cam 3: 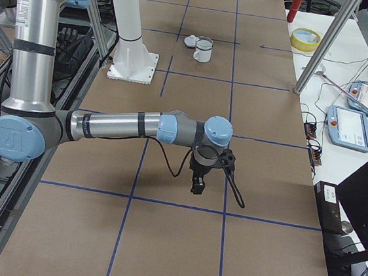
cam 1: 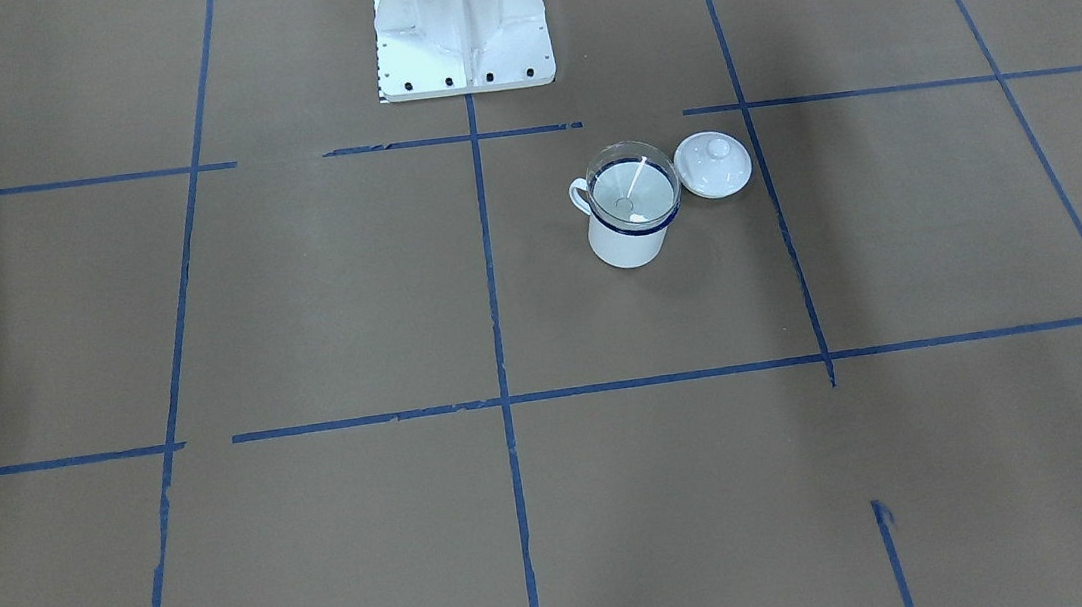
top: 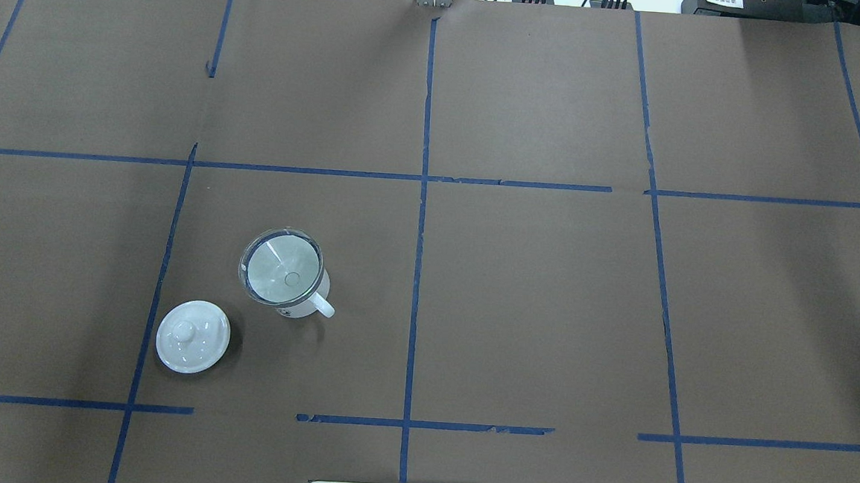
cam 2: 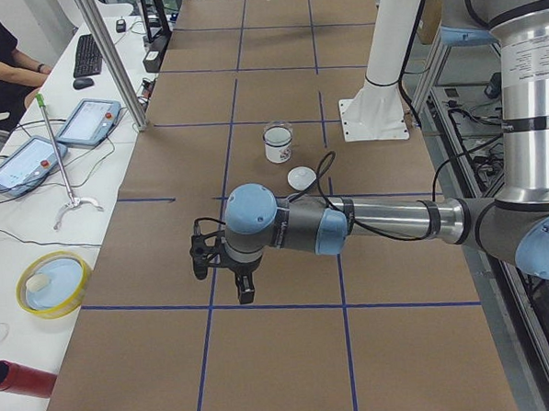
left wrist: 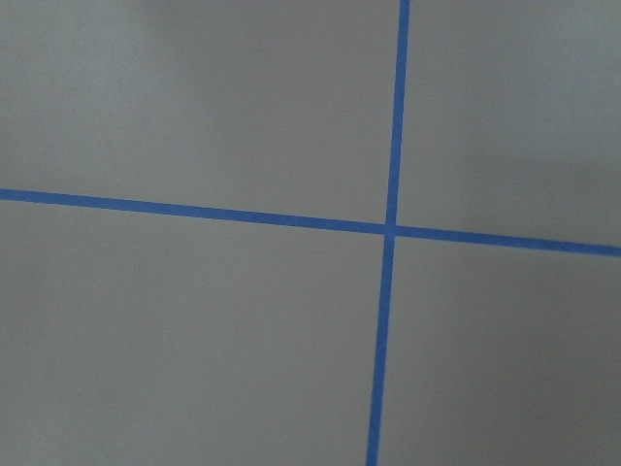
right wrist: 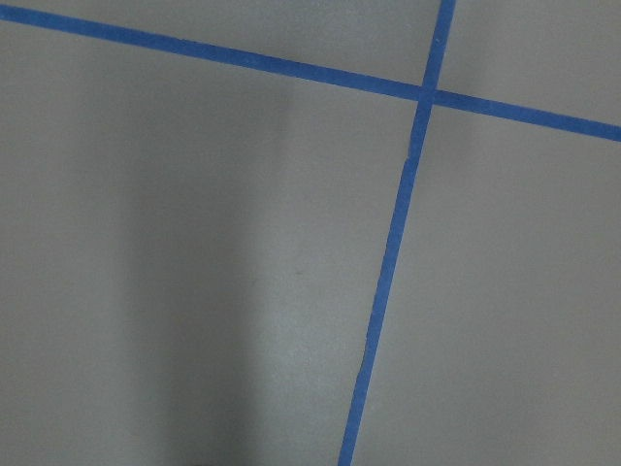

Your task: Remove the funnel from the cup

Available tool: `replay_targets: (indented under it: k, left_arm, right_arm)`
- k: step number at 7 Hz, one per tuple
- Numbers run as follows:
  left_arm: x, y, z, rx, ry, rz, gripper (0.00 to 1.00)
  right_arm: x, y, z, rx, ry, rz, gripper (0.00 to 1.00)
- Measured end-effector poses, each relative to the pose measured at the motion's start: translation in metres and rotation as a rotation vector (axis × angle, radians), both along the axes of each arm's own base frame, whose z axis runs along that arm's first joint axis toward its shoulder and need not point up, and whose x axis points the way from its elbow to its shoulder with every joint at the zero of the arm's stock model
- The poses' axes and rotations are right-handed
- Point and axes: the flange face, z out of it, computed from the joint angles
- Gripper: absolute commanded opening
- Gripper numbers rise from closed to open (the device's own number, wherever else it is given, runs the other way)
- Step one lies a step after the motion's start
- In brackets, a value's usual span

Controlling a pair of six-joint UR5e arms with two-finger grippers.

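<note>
**Brown-paper desk (top: pixel 545 316): funnel (cam 1: pixel 634 188) sits in cup (cam 1: pixel 628 239)**

Desk has a blue tape grid. L arm (cam 2: pixel 367 221) reaches over desk's left end, left gripper (cam 2: pixel 245 293) pointing down. R arm (cam 3: pixel 119 126) does likewise over the right end w/ right gripper (cam 3: pixel 197 184). Side cams only, so can't tell if either claw is open or closed. White pedestal (cam 1: pixel 462 30) at robot-side edge, mid. Cup upright, left of centre, nearer robot-side edge. Lid (cam 1: pixel 712 165) just beside it, not touching, toward left end. Funnel seated in cup's mouth, bowl up.
</note>
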Motion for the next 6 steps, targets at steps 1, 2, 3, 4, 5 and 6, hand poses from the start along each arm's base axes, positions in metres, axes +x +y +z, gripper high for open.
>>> replay_targets:
  k: [1, 2, 3, 4, 5, 6]
  left_arm:
    - [0.036, -0.004, -0.041, -0.045, 0.031, -0.035, 1.00]
    - [0.080, -0.010, -0.086, -0.083, 0.070, -0.050, 1.00]
    - [0.141, -0.023, -0.140, -0.126, 0.117, -0.048, 1.00]
    - [0.206, -0.032, -0.191, -0.170, 0.155, -0.047, 1.00]
    - [0.269, -0.038, -0.240, -0.217, 0.189, -0.055, 1.00]
    - [0.327, -0.043, -0.283, -0.267, 0.216, -0.053, 1.00]
  right_arm:
    - [0.000, 0.000, 0.000, 0.000, 0.000, 0.000, 1.00]
    - [0.000, 0.000, 0.000, -0.001, 0.000, 0.001, 1.00]
    - [0.000, 0.000, 0.000, -0.001, 0.000, 0.001, 1.00]
    - [0.000, 0.000, 0.000, 0.000, 0.000, 0.001, 1.00]
    - [0.000, 0.000, 0.000, -0.001, 0.000, 0.001, 1.00]
    - [0.000, 0.000, 0.000, -0.001, 0.000, 0.001, 1.00]
